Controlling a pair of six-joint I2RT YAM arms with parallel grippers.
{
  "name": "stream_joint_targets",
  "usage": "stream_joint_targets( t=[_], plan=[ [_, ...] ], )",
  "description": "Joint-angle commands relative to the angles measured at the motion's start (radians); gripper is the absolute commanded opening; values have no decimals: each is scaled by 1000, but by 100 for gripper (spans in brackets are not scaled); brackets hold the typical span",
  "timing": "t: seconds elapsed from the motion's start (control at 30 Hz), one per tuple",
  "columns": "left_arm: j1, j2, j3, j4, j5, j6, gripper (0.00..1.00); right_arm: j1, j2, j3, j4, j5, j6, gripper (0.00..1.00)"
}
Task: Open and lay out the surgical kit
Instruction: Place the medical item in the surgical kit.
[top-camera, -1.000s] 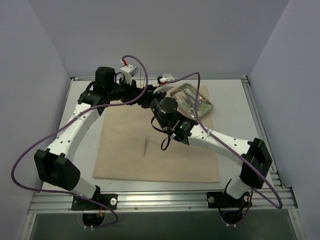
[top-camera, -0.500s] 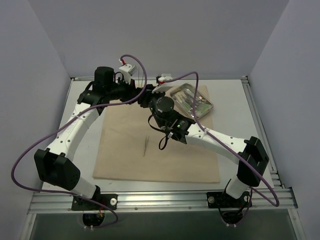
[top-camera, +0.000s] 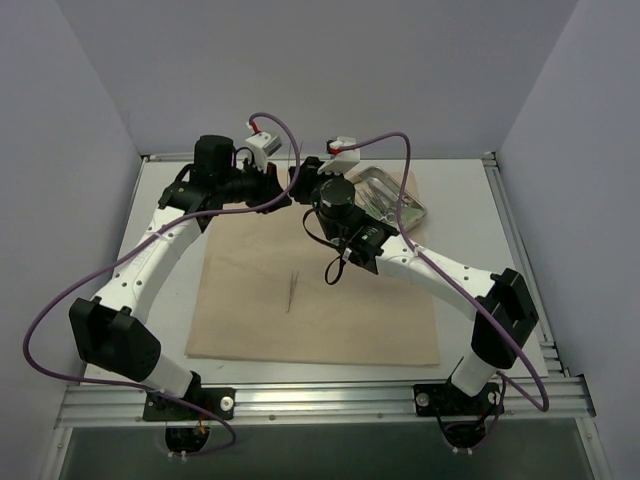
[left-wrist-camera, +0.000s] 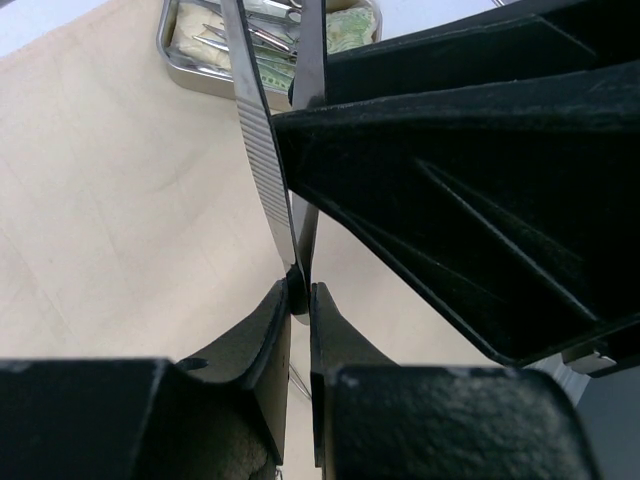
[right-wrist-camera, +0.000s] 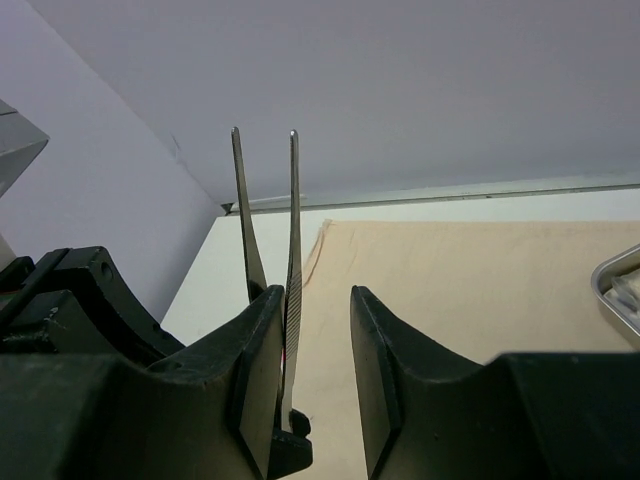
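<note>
Pinching the joined end of the thin metal tweezers (left-wrist-camera: 262, 150) with the left hand (left-wrist-camera: 300, 298), fingers pressed together on it. Holding the right hand (right-wrist-camera: 315, 300) apart around one of the tweezers' two blades, this one standing nearer its left finger. Hovering both over the 12 o'clock edge of the beige cloth wrap (top-camera: 300, 320) spread on the desk (top-camera: 470, 230). Showing the steel tray (left-wrist-camera: 166, 50) at the wrap's 1 o'clock corner, green packets (left-wrist-camera: 345, 25) inside.
</note>
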Motion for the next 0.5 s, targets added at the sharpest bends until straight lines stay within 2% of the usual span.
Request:
stream_joint_targets(
  t=[0.0, 0.13, 0.23, 0.27, 0.33, 0.47],
  plan=[
    [-4, -18, 14, 17, 28, 2, 2, -6, 16, 44, 11, -2, 12, 29],
    [-10, -13, 12, 14, 14, 5, 2, -6, 26, 44, 22, -16, 20, 29],
    [-16, -19, 12, 12, 2, 11, 2, -6, 35, 46, 23, -14, 27, 16],
    [-19, -21, 12, 12, -1, 13, 2, -5, 36, 46, 23, -14, 32, 9],
    [-21, -22, 14, 7, -4, 19, 2, -6, 38, 40, 23, -11, 35, 3],
    [-22, -29, 14, -8, -14, 31, 2, -11, 27, 21, 22, -8, 50, 0]
  ],
)
